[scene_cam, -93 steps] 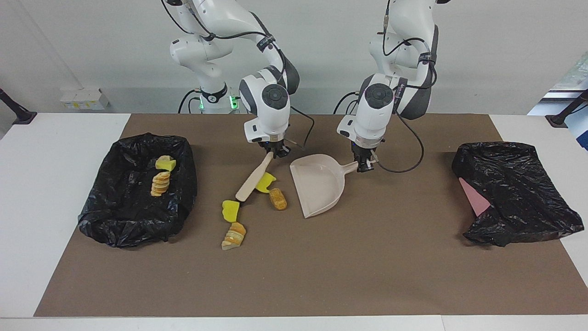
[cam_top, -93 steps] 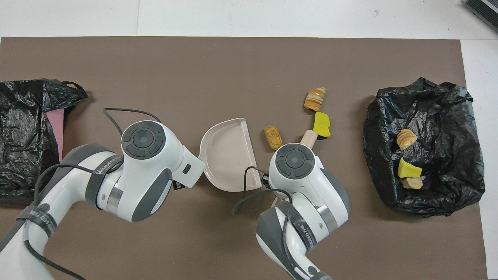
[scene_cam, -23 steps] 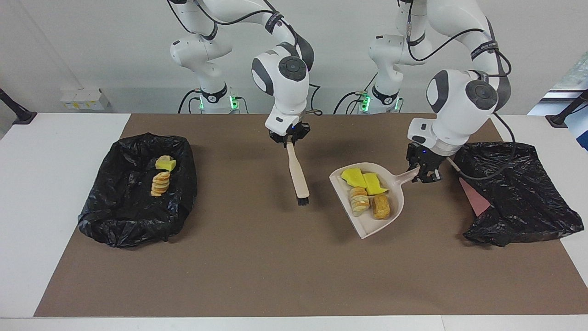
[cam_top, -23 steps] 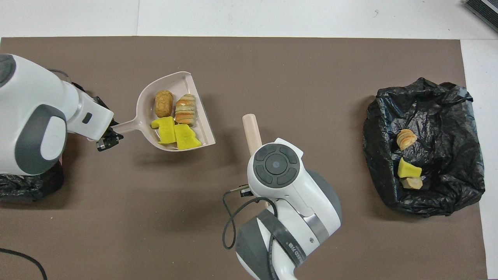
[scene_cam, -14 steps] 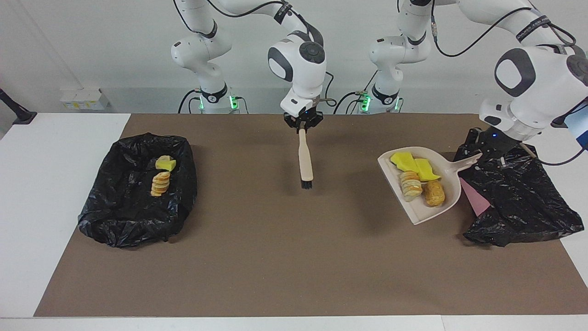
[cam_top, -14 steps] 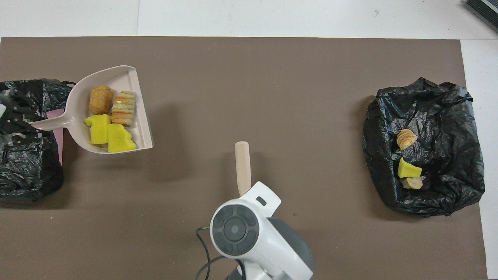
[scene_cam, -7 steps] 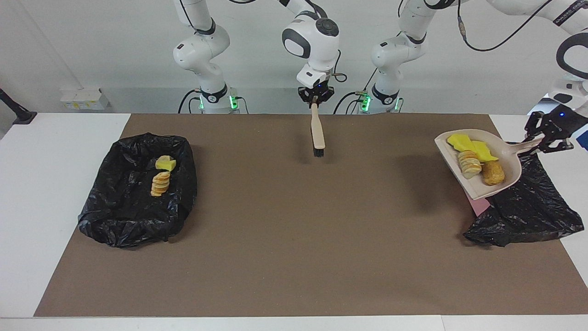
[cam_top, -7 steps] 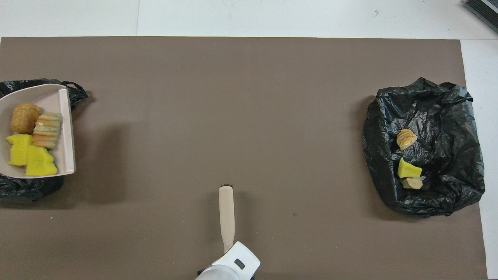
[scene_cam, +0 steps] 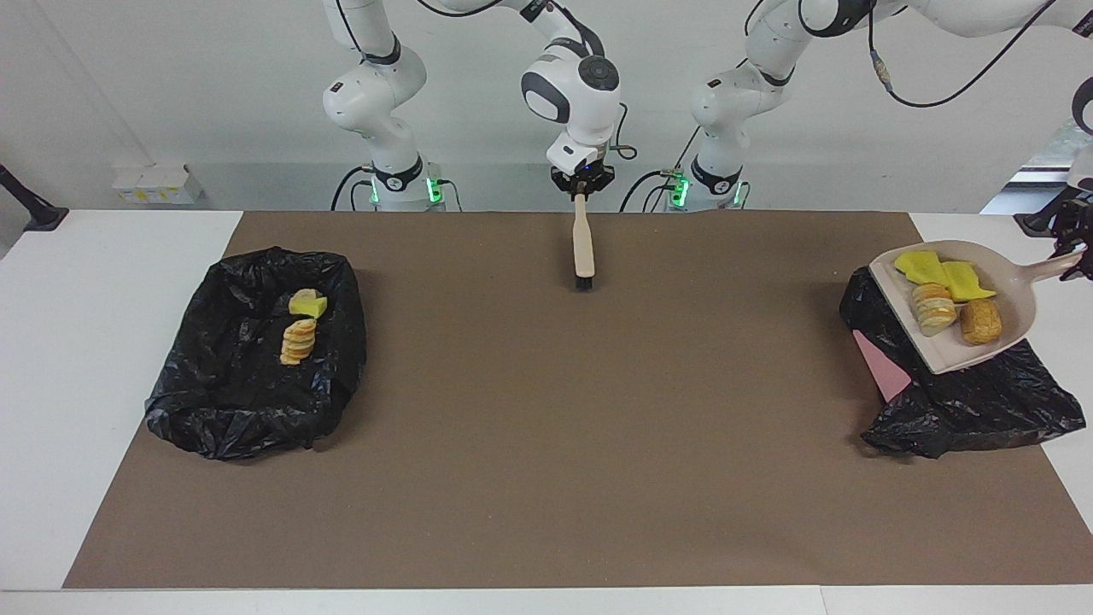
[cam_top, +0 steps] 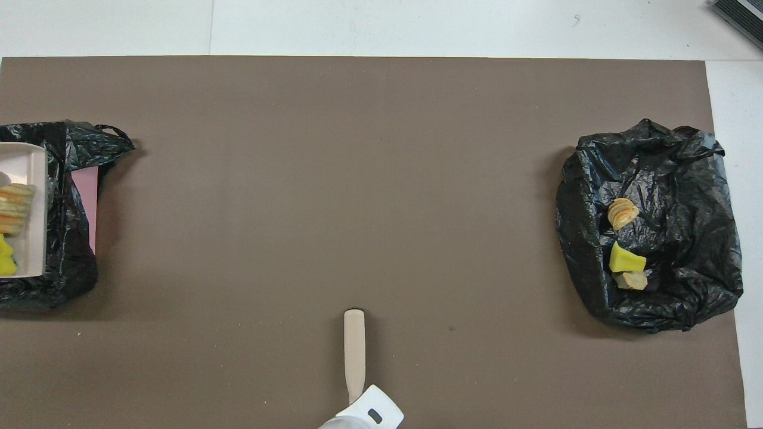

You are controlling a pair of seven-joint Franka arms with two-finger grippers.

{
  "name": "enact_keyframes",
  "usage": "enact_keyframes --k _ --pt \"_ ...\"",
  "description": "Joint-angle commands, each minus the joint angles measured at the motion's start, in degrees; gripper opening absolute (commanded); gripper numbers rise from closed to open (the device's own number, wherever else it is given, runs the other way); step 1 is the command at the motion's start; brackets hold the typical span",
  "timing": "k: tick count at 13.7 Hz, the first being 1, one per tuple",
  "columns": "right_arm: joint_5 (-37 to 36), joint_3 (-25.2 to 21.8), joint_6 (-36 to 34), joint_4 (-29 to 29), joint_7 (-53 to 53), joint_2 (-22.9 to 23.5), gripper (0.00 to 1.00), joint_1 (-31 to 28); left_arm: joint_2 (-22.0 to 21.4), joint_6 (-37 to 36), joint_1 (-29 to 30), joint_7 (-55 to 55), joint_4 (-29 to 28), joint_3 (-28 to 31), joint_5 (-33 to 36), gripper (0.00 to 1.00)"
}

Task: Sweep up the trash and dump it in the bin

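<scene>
My left gripper [scene_cam: 1078,254] is shut on the handle of the beige dustpan [scene_cam: 1012,295], which hangs over the black-bagged bin [scene_cam: 965,401] at the left arm's end of the table. In the pan lies trash: two bright yellow wedges [scene_cam: 924,267], a striped bread-like piece [scene_cam: 932,309] and a brown lump [scene_cam: 980,320]. From overhead only the dustpan's lip [cam_top: 27,238] and part of its load show over that bin [cam_top: 65,268]. My right gripper [scene_cam: 581,190] is shut on the brush [scene_cam: 583,243], which hangs bristles down over the mat close to the robots.
A second black-bagged bin [scene_cam: 248,401] at the right arm's end holds three trash pieces [cam_top: 623,213]. A pink outer side shows past the bag's edge on the bin under the dustpan. A brown mat [scene_cam: 546,444] covers the table's middle.
My left gripper has carried the loaded dustpan farther toward the left arm's end, so it now hangs over that bin. The brush in my right gripper has drawn back slightly toward the robots.
</scene>
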Motion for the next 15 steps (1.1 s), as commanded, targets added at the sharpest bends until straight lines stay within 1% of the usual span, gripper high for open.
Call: enact_keyframes --k 1,2,3,4,5,6,7,8,10,11,12,13,15 --pt "1.6 -0.2 4.0 -3.4 -2.6 -1.5 0.0 0.2 -0.2 6.1 0.2 0.6 -2.2 0.1 5.2 0.0" --pt "1.6 -0.2 6.1 -4.5 -2.5 -1.5 0.0 0.3 -0.3 6.9 -0.1 -0.5 -2.7 0.1 7.3 0.0" --pt "1.6 -0.2 6.6 -4.8 -2.6 -1.5 0.0 0.3 -0.6 7.9 -0.8 -2.7 -4.4 0.1 9.7 0.0" --pt "1.6 -0.2 6.6 -4.9 -2.6 -1.5 0.0 0.3 -2.6 8.7 -1.9 -6.9 -7.4 0.1 13.1 0.0" --pt "1.6 -0.2 6.7 -5.0 -2.6 -1.5 0.07 0.3 -4.6 10.4 -3.6 -11.0 -11.4 0.1 17.4 0.0" --pt "1.6 -0.2 6.7 -5.1 -2.6 -1.6 0.22 0.3 -6.6 12.1 -4.4 -13.8 -15.3 0.1 20.4 0.0" --pt "1.6 -0.2 6.6 -5.1 -2.5 -1.6 0.3 0.3 -7.7 12.9 -5.4 -15.3 -17.1 0.1 23.8 0.0" --pt "1.6 -0.2 6.5 -5.1 -2.4 -1.6 0.38 0.3 -7.7 12.4 -6.7 -16.1 -17.0 0.1 27.6 0.0" --pt "1.6 -0.2 6.1 -4.6 -2.3 -1.3 0.49 0.3 -8.4 11.5 -8.2 -16.7 -17.2 0.1 36.2 0.0" --pt "1.5 -0.2 6.0 -3.9 -2.3 -1.0 0.7 0.3 -8.4 11.4 -8.1 -18.2 -17.1 0.1 38.3 0.0" --pt "1.2 -0.3 6.2 -3.3 -2.3 -0.7 0.85 0.1 -8.7 11.3 -8.1 -19.2 -17.2 0.1 40.5 0.0" --pt "1.1 -0.4 6.2 -1.8 -2.2 -0.1 0.93 -0.8 -9.5 11.0 -8.1 -19.2 -17.0 0.1 42.1 0.0" --pt "0.6 -0.6 5.8 0.0 -2.2 -0.7 1.0 -4.6 -11.7 11.0 -8.0 -18.9 -16.9 0.1 42.4 0.0"
